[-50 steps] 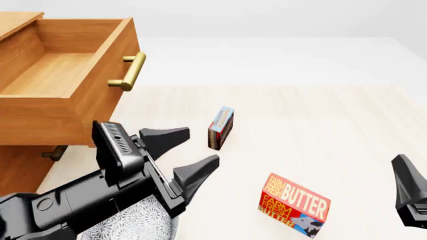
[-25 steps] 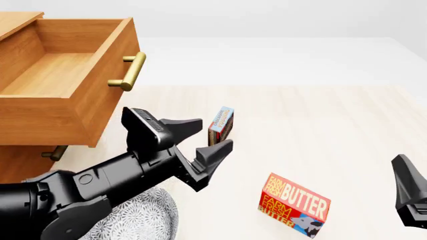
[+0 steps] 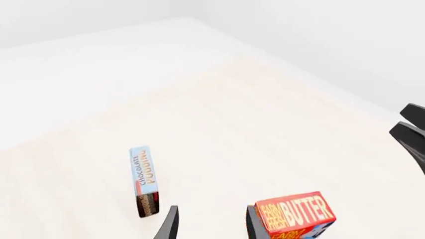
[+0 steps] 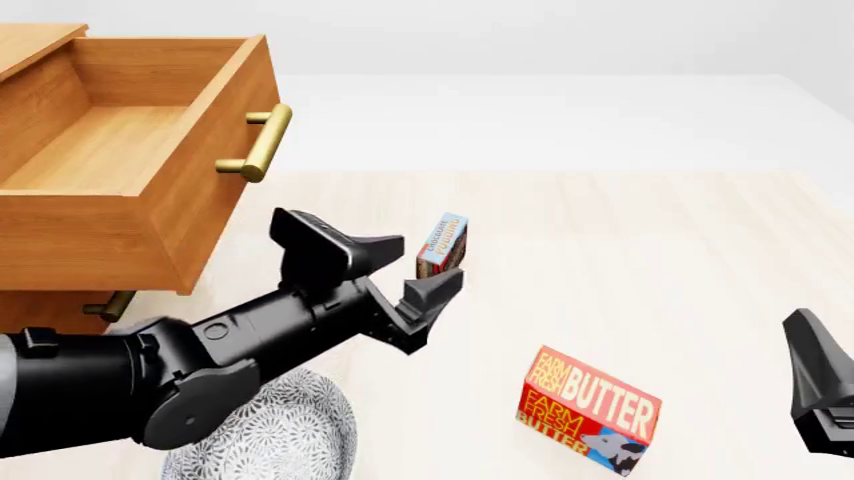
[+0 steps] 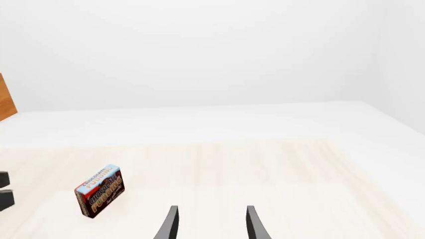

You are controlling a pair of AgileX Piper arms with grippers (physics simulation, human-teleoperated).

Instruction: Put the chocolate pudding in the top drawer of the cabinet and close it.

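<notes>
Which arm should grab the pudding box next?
Left. Its tool is open and on its way to the chocolate pudding, close to the open top drawer. The right tool sits far off at the table's right edge.

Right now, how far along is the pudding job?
Done: the top drawer is pulled open, nothing visible inside. In hand: the left gripper, jaws open, is still approaching the pudding, which stands on edge on the table, not yet gripped. The right gripper hangs open off to the side. Left: grasp, lift, drop it in, push the drawer shut.
</notes>
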